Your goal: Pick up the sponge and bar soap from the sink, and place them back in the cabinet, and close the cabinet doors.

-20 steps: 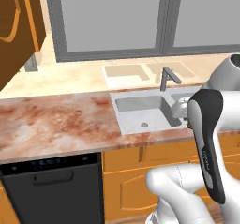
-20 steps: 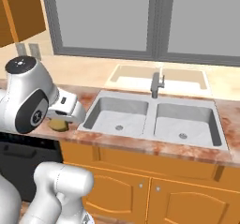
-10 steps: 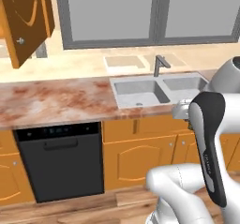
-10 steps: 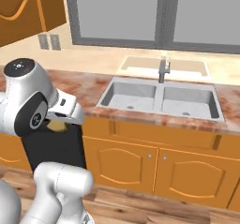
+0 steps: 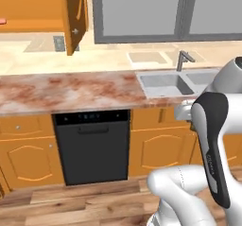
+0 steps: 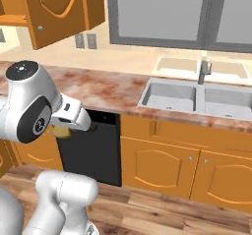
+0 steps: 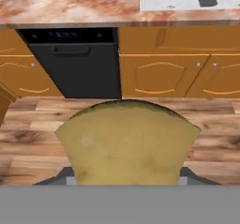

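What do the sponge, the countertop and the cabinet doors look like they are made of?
Sponge: matte, faintly mottled mustard, probably foam. Countertop: reddish veined pattern, likely polished stone. Cabinet doors: smooth orange-brown, presumably painted or varnished wood.

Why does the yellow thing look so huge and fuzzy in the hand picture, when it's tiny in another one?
In the hand view the sponge sits right against the lens, so it looms large with soft, blurry texture, while the dishwasher behind looks sharper. In the right base view the sponge is a small yellow patch under the end effector, seen from farther off. Light is uneven, with glare on the backsplash.
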Controlling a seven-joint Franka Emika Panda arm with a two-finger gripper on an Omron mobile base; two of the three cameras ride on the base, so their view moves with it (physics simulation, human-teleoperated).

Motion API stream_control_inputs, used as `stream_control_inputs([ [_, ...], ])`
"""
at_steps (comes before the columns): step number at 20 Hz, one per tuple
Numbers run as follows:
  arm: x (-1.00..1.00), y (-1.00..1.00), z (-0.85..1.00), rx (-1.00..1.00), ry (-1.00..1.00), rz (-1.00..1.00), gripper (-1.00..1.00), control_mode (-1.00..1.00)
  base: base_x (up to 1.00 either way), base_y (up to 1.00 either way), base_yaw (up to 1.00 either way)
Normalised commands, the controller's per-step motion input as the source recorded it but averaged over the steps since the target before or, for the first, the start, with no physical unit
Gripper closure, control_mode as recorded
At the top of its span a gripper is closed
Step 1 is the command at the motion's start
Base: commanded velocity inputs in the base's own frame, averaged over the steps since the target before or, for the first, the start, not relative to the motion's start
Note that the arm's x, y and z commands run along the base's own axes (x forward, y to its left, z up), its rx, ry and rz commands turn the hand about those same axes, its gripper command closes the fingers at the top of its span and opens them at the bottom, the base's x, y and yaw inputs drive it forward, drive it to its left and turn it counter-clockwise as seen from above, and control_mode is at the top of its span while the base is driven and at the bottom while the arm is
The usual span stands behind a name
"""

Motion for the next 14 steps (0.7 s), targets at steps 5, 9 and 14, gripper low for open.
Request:
stream_control_inputs([
  [5,0.0,0.0,0.0,0.0,0.0,0.0,1.0,1.0,-0.34,0.97,0.01],
  [9,0.0,0.0,0.0,0.0,0.0,0.0,1.0,1.0,-0.05,0.99,0.0],
  [14,0.0,0.0,0.0,0.0,0.0,0.0,1.0,1.0,0.03,0.83,0.0],
])
